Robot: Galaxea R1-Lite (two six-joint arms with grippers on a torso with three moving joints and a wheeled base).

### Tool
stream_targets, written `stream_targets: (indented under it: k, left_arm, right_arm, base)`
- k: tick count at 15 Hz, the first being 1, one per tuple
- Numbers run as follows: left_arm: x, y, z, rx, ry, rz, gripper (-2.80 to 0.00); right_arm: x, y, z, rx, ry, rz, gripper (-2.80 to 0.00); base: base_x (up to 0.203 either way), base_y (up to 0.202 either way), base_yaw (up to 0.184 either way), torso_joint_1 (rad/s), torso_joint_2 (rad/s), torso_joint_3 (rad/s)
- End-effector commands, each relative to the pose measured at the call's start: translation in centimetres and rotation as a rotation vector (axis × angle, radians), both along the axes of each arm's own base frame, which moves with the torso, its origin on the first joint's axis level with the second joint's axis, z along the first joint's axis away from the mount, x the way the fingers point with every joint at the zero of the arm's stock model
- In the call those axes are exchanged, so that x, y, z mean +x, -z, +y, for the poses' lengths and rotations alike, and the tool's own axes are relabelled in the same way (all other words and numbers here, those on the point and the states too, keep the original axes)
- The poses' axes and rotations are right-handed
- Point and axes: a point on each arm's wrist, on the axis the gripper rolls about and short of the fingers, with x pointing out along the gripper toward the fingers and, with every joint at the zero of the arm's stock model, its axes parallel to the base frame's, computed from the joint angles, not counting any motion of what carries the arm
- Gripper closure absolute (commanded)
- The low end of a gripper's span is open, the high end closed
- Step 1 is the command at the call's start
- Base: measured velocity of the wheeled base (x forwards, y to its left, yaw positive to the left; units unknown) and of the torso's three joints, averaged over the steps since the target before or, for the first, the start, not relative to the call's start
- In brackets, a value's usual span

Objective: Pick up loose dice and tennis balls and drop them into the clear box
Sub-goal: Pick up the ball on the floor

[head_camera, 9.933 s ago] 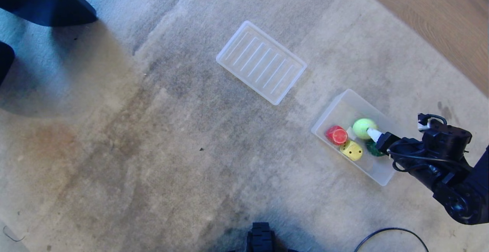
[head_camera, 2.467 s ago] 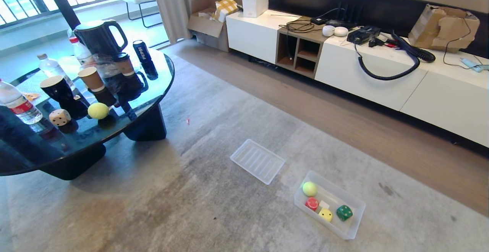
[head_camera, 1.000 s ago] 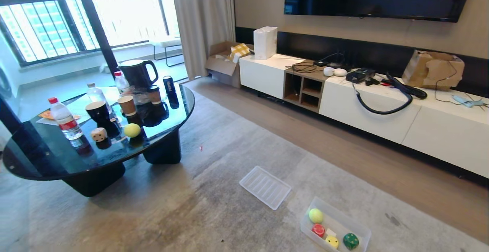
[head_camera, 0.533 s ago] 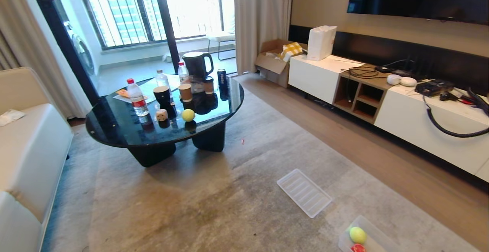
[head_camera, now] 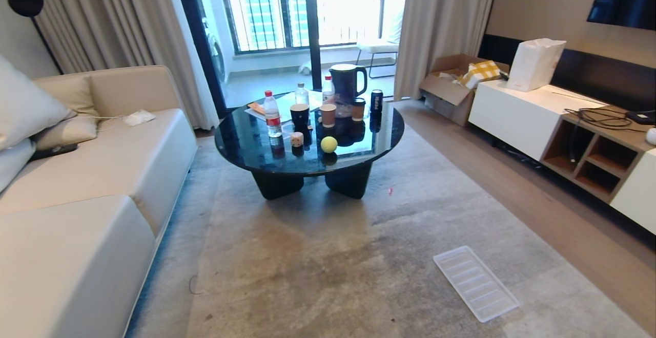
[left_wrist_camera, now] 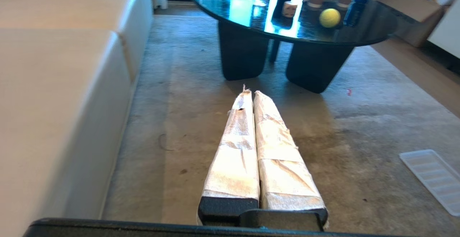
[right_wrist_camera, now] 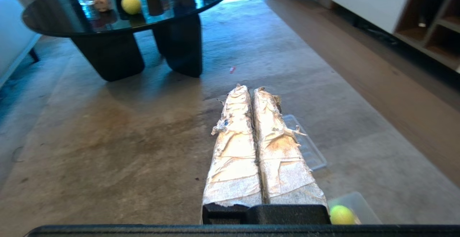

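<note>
On the round black glass table (head_camera: 379, 141) a yellow-green tennis ball (head_camera: 329, 144) lies beside a beige die (head_camera: 296, 139); both also show in the left wrist view, the ball (left_wrist_camera: 330, 17) and the die (left_wrist_camera: 289, 9), and in the right wrist view, the ball (right_wrist_camera: 131, 4) and the die (right_wrist_camera: 102, 3). A corner of the clear box (right_wrist_camera: 355, 203) with a second tennis ball (right_wrist_camera: 341, 214) inside shows only in the right wrist view. My left gripper (left_wrist_camera: 249, 94) and right gripper (right_wrist_camera: 248, 89) are shut and empty, held level over the carpet, far from the table.
A flat ribbed translucent tray (head_camera: 475, 282) lies on the grey carpet at the right. A beige sofa (head_camera: 77, 184) fills the left. Bottles, cups, a can and a black kettle (head_camera: 347, 81) crowd the table's far side. A white TV cabinet (head_camera: 533, 118) lines the right wall.
The whole head view has swung left: the sofa has come in, the table now sits mid-picture, and the clear box with its dice and ball has left the frame. Both arms have moved.
</note>
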Motion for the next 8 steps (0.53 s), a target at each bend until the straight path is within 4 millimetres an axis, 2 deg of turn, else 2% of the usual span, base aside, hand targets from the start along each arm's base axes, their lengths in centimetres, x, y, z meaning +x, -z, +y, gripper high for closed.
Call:
stream_targets:
  k: [1,5,6,8]
  left_arm:
    - [0.0,0.0,0.0,0.001,-0.001,0.0,0.0]
    - [0.0,0.0,0.0,-0.001,-0.001,0.0,0.0]
    - [0.0,0.0,0.0,-0.001,-0.001,0.0,0.0]
    - [0.0,-0.01,0.0,-0.002,-0.001,-0.001,0.0]
  right_arm:
    - [0.07,0.2,0.0,0.0,0.0,0.008,0.0]
    - [0.07,0.17,0.01,0.0,-0.002,0.005,0.0]
    - [0.07,0.17,0.01,0.0,-0.002,0.005,0.0]
    - [0.07,0.17,0.01,0.0,-0.002,0.005,0.0]
  base:
    - [0.0,-0.012,0.169,0.002,0.0,-0.001]
    - [0.001,-0.006,0.155,0.002,0.0,0.003]
    - [-0.001,-0.001,0.092,-0.001,0.0,0.001]
    - [0.0,0.0,0.0,0.0,0.0,0.0]
